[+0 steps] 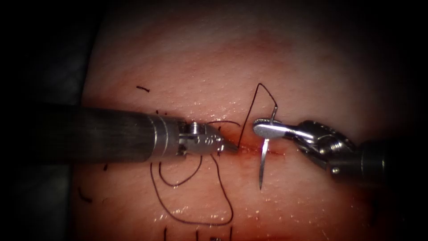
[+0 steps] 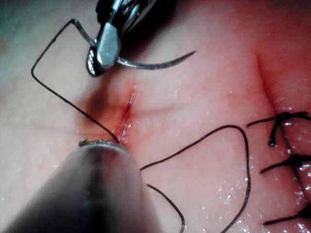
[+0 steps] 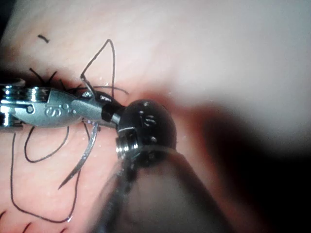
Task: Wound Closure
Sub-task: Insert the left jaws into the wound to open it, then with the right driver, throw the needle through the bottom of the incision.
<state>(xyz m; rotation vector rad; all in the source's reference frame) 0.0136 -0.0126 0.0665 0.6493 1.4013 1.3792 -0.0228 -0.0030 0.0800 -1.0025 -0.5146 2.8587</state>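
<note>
Endoscope view: the needle (image 1: 263,154) was gripped by the right end effector (image 1: 263,129), clenched on it near the swaged end, with the long pointed part hanging below the jaws, clear of the tissue (image 1: 312,62) and just right of the cut (image 1: 249,151). The thread (image 1: 249,107) was seen to rise from the needle's top, arch leftward and drop to the cut, where the left end effector (image 1: 229,147) was closed with its tip at the thread's entry; a grip on thread or tissue could not be told. Slack thread was looped on the tissue below the left tool.
</note>
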